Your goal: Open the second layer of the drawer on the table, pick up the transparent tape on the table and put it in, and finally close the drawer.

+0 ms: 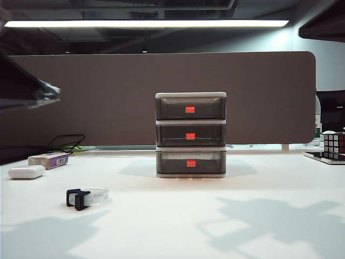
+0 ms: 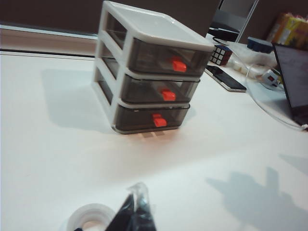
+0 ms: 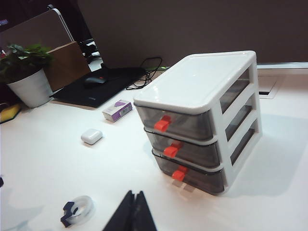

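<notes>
At centre of the white table [image 1: 259, 183]: the drawer [image 1: 191, 135], three smoky tiers all shut, the second layer [image 1: 190, 134] flush with its red-orange tab. Front left on the tabletop, well apart from the cabinet: the transparent tape [image 1: 89, 197], lying flat, black cutter clip toward the left. Seen from the wrists: left gripper [image 2: 134, 211] above the table just beside the tape roll, fingers pressed together, holding nothing; right gripper [image 3: 132, 214] likewise closed and empty, in front of the cabinet. Only in the right wrist view: potted plant [image 3: 26, 72], mouse [image 3: 94, 81] on a dark mat. Far left: white oblong case [image 1: 26, 172], purple-labelled box [image 1: 49, 159]. Far right: puzzle cube [image 1: 334, 144]. Behind: brown partition [image 1: 81, 97], ceiling strip light [image 1: 145, 24].
</notes>
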